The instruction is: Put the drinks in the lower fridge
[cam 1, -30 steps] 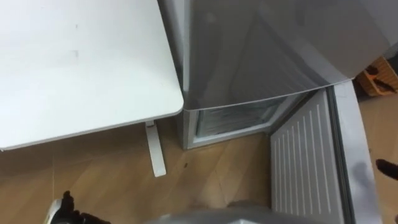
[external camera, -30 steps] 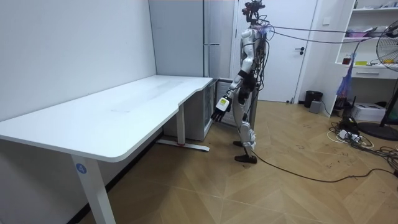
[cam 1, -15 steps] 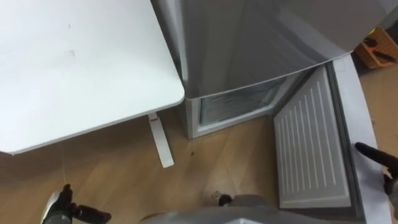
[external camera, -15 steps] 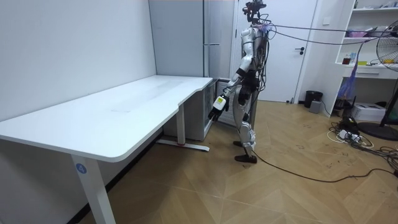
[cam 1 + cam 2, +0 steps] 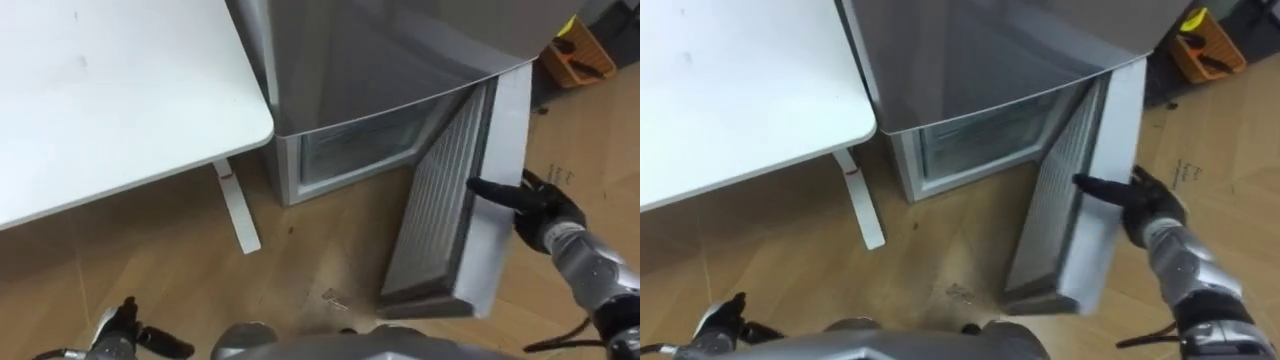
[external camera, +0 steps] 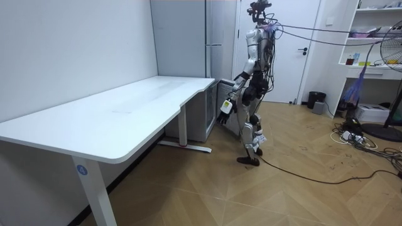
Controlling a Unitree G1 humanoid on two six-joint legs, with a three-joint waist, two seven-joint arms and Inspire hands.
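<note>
Robot stands upright on the wood floor (image 5: 320, 240) directly in front of the grey fridge (image 5: 380, 50), at the far end of the white bench (image 5: 100, 100). In the room view the fridge is on the room view's left of the robot, and the robot's left side faces the camera. The lower fridge compartment (image 5: 355, 150) sits under the closed upper door, just beside the bench's end and its white leg (image 5: 236, 208). It is exposed, with a pale interior showing behind the frame. The lower door (image 5: 440, 220) is swung out toward the robot's right, its ribbed inner face turned toward the compartment and its bottom corner near the floor. Right robot hand (image 5: 535, 205): thumb laid across the door's outer free edge, apart from the other fingers, which are behind on the door's outer side; nothing is gripped. Left robot hand (image 5: 125, 330): low at the robot's left side, above the floor, fingers loosely spread, holding nothing. Where the drinks are I cannot tell. An orange crate (image 5: 572, 55) sits on the floor past the fridge on the robot's right. A small scrap (image 5: 330, 297) lies on the floor in front of the compartment.
</note>
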